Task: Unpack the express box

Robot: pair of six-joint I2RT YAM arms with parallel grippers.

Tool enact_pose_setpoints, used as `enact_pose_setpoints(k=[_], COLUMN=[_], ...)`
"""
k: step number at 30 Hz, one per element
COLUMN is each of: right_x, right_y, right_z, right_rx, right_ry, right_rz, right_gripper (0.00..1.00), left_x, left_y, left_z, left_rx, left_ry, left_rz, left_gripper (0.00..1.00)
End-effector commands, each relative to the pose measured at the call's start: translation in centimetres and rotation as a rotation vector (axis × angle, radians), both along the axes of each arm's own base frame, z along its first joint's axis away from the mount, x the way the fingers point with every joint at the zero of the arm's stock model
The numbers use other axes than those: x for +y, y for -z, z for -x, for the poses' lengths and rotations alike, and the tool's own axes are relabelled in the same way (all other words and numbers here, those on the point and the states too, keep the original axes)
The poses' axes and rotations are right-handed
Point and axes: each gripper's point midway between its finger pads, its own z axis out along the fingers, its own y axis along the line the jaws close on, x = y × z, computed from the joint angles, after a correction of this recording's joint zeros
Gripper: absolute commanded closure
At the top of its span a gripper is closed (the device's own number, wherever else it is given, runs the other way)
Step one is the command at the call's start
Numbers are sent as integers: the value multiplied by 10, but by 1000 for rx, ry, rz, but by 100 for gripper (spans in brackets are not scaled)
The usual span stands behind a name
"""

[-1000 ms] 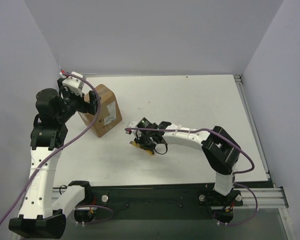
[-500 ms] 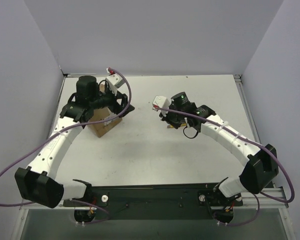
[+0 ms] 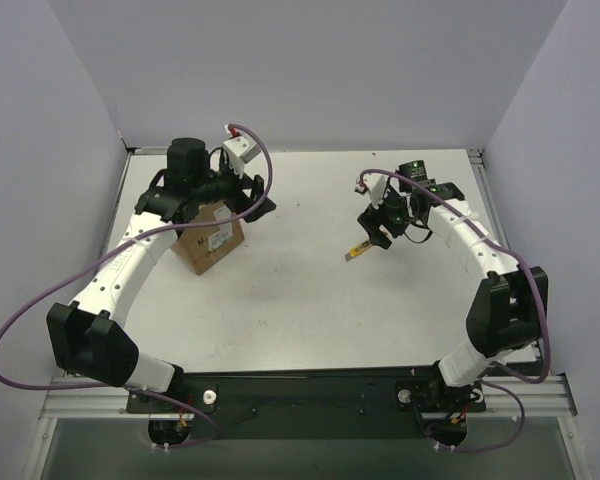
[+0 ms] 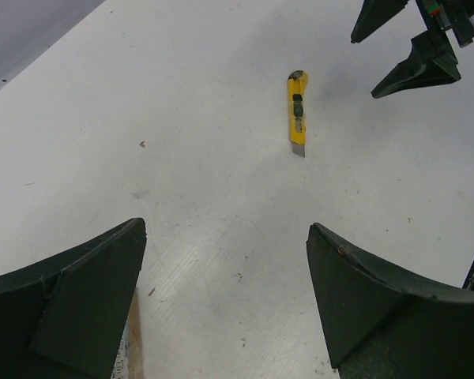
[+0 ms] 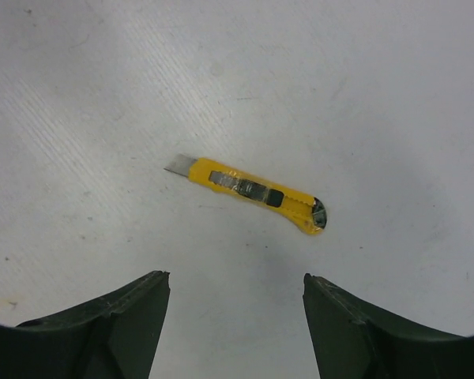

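Observation:
The express box [image 3: 212,235], a small brown carton with a white label, stands at the left of the table, and a sliver of it [image 4: 129,347] shows in the left wrist view. My left gripper [image 3: 259,200] [image 4: 225,229] hovers open just past the box's far right edge, with only bare table between its fingers. A yellow utility knife [image 3: 357,250] [image 4: 297,114] [image 5: 253,193] lies flat on the table with its blade out. My right gripper [image 3: 374,228] [image 5: 235,278] is open just above and beside the knife, not touching it.
The white table [image 3: 310,310] ends at a metal rail [image 3: 505,260] on the right. Grey walls close in the left, back and right sides. The right gripper's fingers [image 4: 417,57] show at the top right of the left wrist view.
My right gripper has opened and let go of the knife, which now lies on the table; that arm swung back and right. The left arm moved well to the right and lower, from over the box to past its right edge.

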Motion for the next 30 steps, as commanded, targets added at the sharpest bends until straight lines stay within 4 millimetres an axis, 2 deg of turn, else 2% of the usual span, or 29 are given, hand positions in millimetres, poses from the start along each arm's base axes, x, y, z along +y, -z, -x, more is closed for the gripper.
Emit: enact_pose_setpoints(k=[1, 2, 3, 5, 6, 7, 8, 9, 10, 11, 12, 13, 15, 17, 21, 24, 28, 30], right_x=[-2, -8, -11, -19, -22, -24, -28, -30, -34, -35, -39, -41, -48, -53, -63, -59, -46, -41], right_y=[16, 20, 35, 33, 48, 51, 40, 56, 55, 48, 58, 61, 71, 80, 107, 115, 120, 115], right_z=[-16, -24, -32, -58, -67, -76, -96, -104, -114, -127, -132, -135, -133, -127, -99, -84, -75, -72], right_rx=[17, 17, 47, 19, 53, 54, 21, 55, 49, 31, 48, 46, 56, 66, 130, 150, 155, 144], right_ry=[-226, -225, -226, -204, -191, -174, -133, -106, -74, -31, -17, -11, -23, -35, -107, -157, -195, -208], right_rz=[47, 57, 76, 96, 101, 103, 93, 93, 94, 85, 95, 111, 164, 220, 343, 377, 414, 416], right_gripper=[30, 30, 31, 37, 39, 43, 47, 51, 60, 65, 70, 81, 88, 90, 95, 96, 98, 98], left_x=[9, 12, 15, 22, 25, 29, 33, 35, 37, 40, 41, 41, 42, 42, 42, 40, 39, 39], left_y=[-10, -5, -3, 1, 4, 6, 7, 11, 11, 11, 12, 11, 11, 11, 11, 10, 13, 13], left_z=[1, 1, 2, -1, -1, -2, -4, -4, -5, -5, -6, -6, -6, -5, -7, -10, -13, -12], left_rx=[-86, -87, -91, -112, -110, -121, -125, -121, -125, -124, -120, -121, -122, -120, -122, -125, -127, -129], left_ry=[3, -7, -12, -31, -39, -45, -62, -70, -76, -90, -100, -104, -108, -108, -109, -113, -111, -104], left_rz=[-43, -61, -78, -125, -146, -168, -187, -202, -212, -220, -221, -221, -222, -222, -220, -213, -210, -214], left_gripper=[8, 8, 8, 8, 8, 8, 8, 8, 8, 8, 8, 8, 8, 8, 8, 8, 8, 8])
